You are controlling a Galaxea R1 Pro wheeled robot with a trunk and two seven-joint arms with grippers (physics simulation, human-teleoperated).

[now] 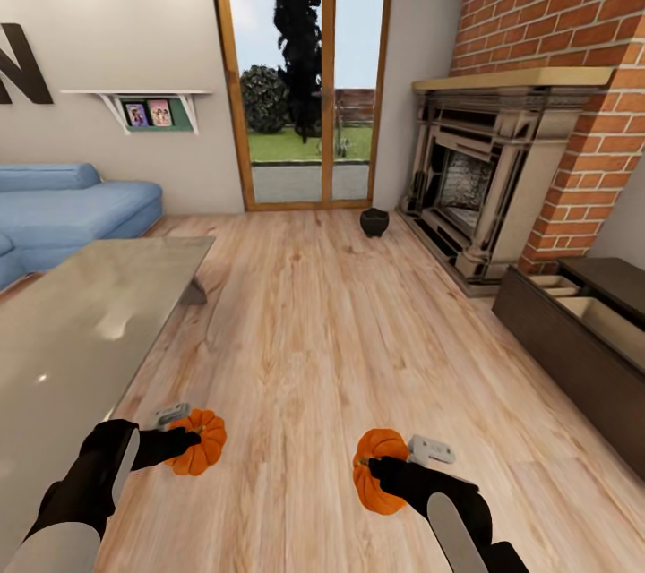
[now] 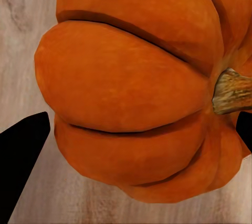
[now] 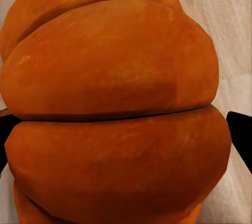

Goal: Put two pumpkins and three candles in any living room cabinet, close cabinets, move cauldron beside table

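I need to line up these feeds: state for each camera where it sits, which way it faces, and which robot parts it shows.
Head view: on the head, looking forward and down across the living room; both arms show, left gripper and right gripper each holding a pumpkin.
Left wrist view: near the left gripper, along its fingers at the left pumpkin.
Right wrist view: near the right gripper, at the right pumpkin.
Shared: both pumpkins, also in the head view.

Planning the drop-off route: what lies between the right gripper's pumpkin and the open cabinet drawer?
In the head view, only bare wood floor separates the pumpkin in the right gripper from the open cabinet.
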